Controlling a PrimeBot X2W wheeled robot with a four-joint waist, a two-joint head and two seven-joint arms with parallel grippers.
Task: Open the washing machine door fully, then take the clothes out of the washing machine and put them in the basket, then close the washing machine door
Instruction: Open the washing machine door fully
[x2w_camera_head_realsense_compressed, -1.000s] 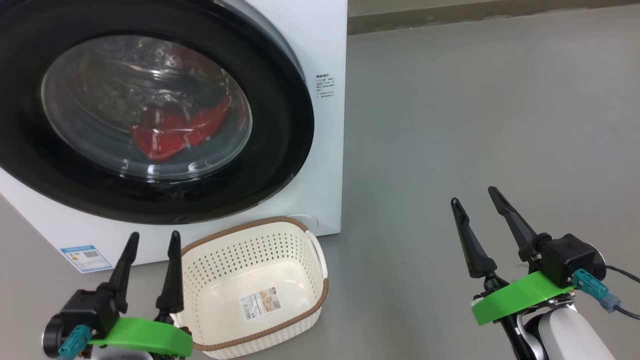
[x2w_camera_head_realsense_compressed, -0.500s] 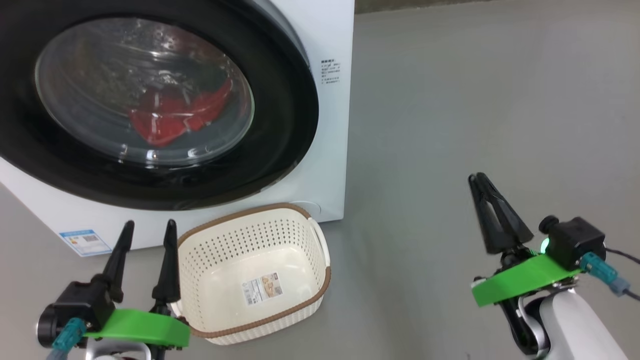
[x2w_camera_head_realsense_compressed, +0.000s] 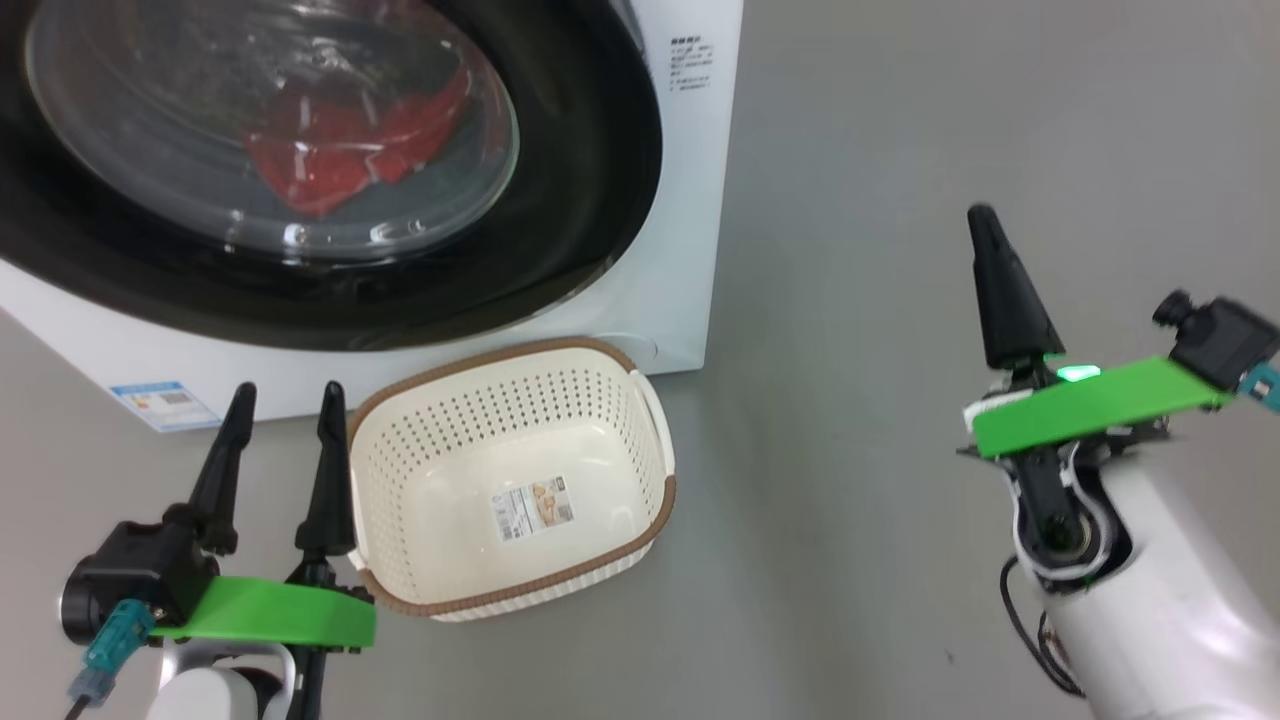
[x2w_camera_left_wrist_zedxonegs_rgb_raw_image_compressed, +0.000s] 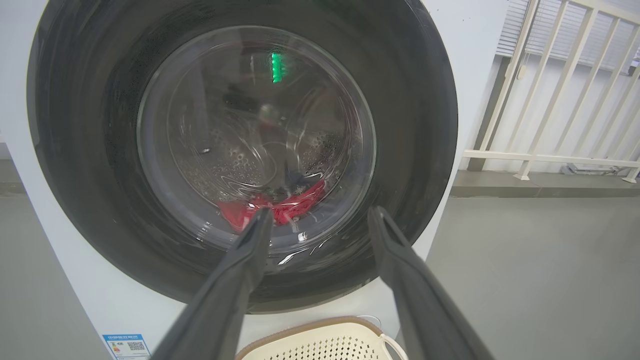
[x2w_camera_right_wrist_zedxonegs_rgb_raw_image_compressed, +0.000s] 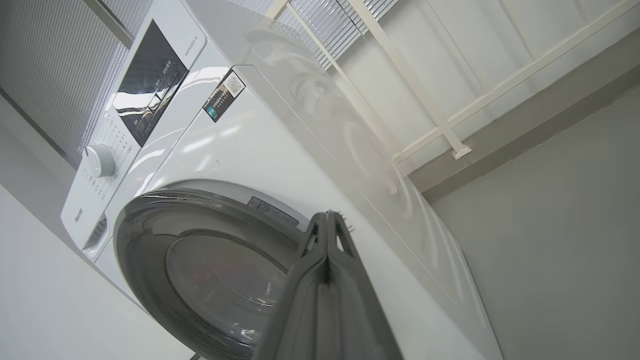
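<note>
Two left fingers (x2w_camera_head_realsense_compressed: 222, 470) are standing wide apart with nothing between them, hovering over the floor (x2w_camera_head_realsense_compressed: 900, 150) just beside the basket (x2w_camera_head_realsense_compressed: 500, 352). The right fingers (x2w_camera_head_realsense_compressed: 1003, 300) are pressing together on nothing, hanging well apart from the machine (x2w_camera_head_realsense_compressed: 700, 200); in the right wrist view they are aiming toward the door's rim. The door (x2w_camera_head_realsense_compressed: 600, 200) is sitting shut, and the red clothes (x2w_camera_head_realsense_compressed: 330, 150) are lying in the drum, showing through the window. The basket is waiting empty on the floor, just in front of the machine, near its lower corner on the robot's right.

By my reading no step is done yet: opening, unloading and closing are all lying ahead.

A blue sticker (x2w_camera_head_realsense_compressed: 165, 403) with a QR code is showing low on the front, small print (x2w_camera_head_realsense_compressed: 692, 65) beside the door, a paper label (x2w_camera_head_realsense_compressed: 533, 507) on the basket's bottom, and a top sticker (x2w_camera_right_wrist_zedxonegs_rgb_raw_image_compressed: 224, 95) with another QR code. None is proving readable.
</note>
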